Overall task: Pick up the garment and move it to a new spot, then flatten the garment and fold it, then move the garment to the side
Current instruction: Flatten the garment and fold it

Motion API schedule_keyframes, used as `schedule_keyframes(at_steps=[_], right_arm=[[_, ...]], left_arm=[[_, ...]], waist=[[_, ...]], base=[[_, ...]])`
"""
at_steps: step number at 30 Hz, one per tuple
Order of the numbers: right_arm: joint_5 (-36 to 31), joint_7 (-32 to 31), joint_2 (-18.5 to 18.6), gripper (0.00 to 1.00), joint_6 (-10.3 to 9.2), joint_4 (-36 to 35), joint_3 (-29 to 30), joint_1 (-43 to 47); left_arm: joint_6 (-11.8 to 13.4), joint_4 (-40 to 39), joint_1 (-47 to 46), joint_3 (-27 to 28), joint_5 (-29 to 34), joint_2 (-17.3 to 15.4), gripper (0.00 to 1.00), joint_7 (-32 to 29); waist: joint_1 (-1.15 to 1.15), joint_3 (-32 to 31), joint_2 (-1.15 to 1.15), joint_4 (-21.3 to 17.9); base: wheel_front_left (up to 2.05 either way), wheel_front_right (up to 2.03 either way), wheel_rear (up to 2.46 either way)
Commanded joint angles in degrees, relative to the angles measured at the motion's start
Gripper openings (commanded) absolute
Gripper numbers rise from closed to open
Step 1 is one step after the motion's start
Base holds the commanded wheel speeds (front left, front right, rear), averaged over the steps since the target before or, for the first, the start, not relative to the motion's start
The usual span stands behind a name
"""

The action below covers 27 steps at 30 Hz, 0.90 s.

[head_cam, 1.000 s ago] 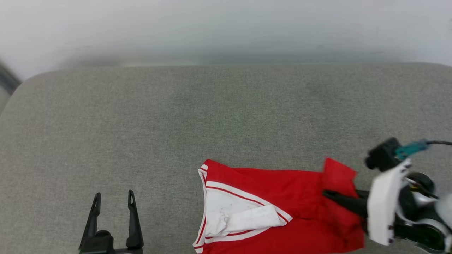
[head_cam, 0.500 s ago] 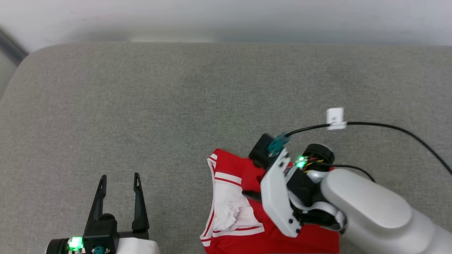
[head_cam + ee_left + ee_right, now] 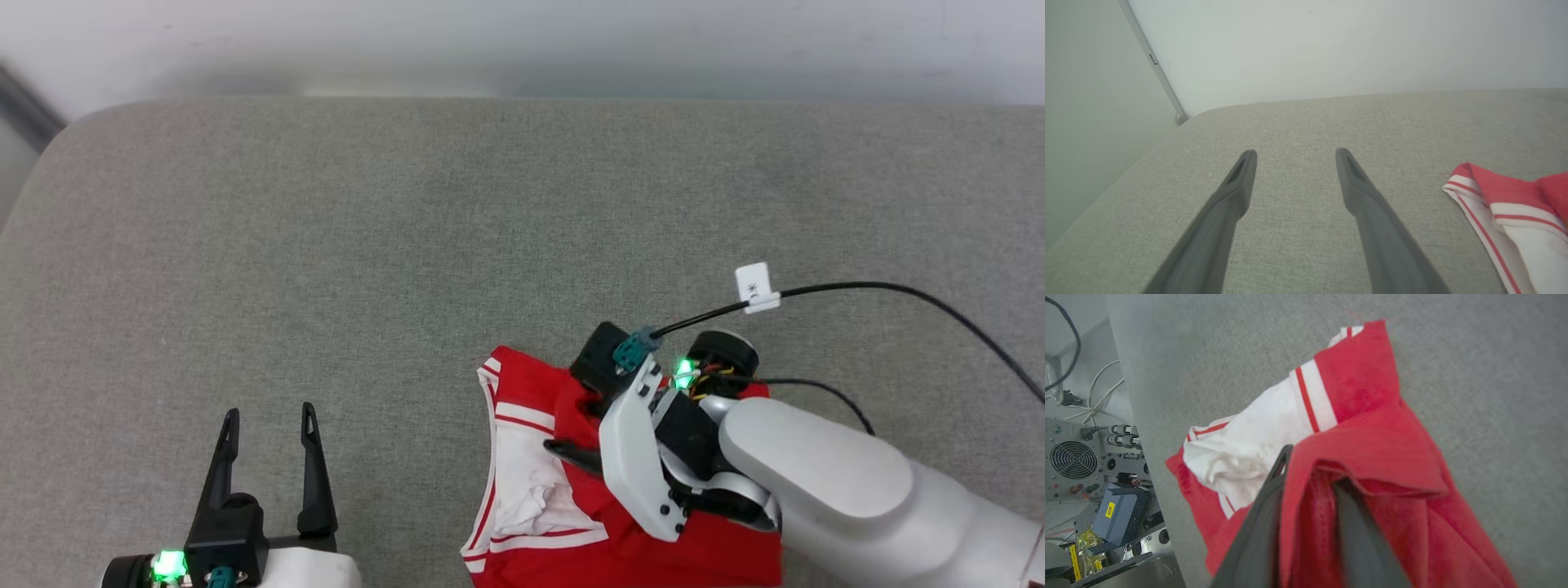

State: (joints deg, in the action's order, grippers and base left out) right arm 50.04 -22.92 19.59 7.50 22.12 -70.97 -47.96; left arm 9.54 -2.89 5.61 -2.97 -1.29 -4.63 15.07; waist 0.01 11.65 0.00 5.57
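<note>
**Right hand releasing red jersey shirt at near edge of counter**

The red jersey shirt (image 3: 535,490) is lying bunched on the grey fabric-covered counter (image 3: 326,245), at the counter's near edge and right of its centre. A white sleeve with red-and-white striped trim is facing up on the shirt's left portion. The near part of the shirt is running out of the head view's bottom border.

The right hand (image 3: 571,425) is reaching over the counter's near-right area, with its fingers pointing toward the counter's left side. In the right wrist view, the right hand (image 3: 1314,467) is releasing a fold of the shirt's (image 3: 1372,428) red body cloth. The two dark fingers are opening, with the cloth loose between them and draping over the farther fingertip.

The left hand (image 3: 270,410) is hovering over the counter's near-left area, well apart from the shirt. In the left wrist view, the left hand (image 3: 1295,152) is showing its fingers spread wide with nothing between them. The shirt's striped edge (image 3: 1506,204) is lying on the counter to their right.

A black cable (image 3: 898,287) carrying a white tag (image 3: 753,287) is arcing above the counter's right side to the right wrist. A pale wall (image 3: 522,41) is standing behind the counter's far edge. Below the counter's near edge, the right wrist view is showing an equipment panel with a round fan grille (image 3: 1073,459).
</note>
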Motion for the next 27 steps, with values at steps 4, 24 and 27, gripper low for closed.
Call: schedule_keyframes(at_steps=[4, 24, 27], right_arm=[[-2.95, 9.45, 3.36, 1.0, -0.02, -1.87, 2.93, -1.32], [-40.33, 38.05, -6.82, 1.0, -0.02, -11.83, 63.68, 35.0], [-41.83, 38.07, -10.05, 1.0, -0.02, -15.76, 67.28, 40.73]], left_arm=[[-0.57, 0.36, 1.15, 0.67, 0.4, 0.19, 1.0, 0.13], [-1.79, -0.82, 3.6, 1.3, 0.42, 0.61, 1.0, 0.13], [-2.2, -1.08, 3.66, 1.19, 0.24, 0.65, 1.0, 0.13]], waist=[[-0.01, -2.92, 0.0, -1.72], [-0.01, -7.44, 0.0, -6.1], [-0.01, -7.81, 0.0, -6.16]], base=[[0.0, 0.0, 0.0], [0.0, 0.0, 0.0], [0.0, 0.0, 0.0]])
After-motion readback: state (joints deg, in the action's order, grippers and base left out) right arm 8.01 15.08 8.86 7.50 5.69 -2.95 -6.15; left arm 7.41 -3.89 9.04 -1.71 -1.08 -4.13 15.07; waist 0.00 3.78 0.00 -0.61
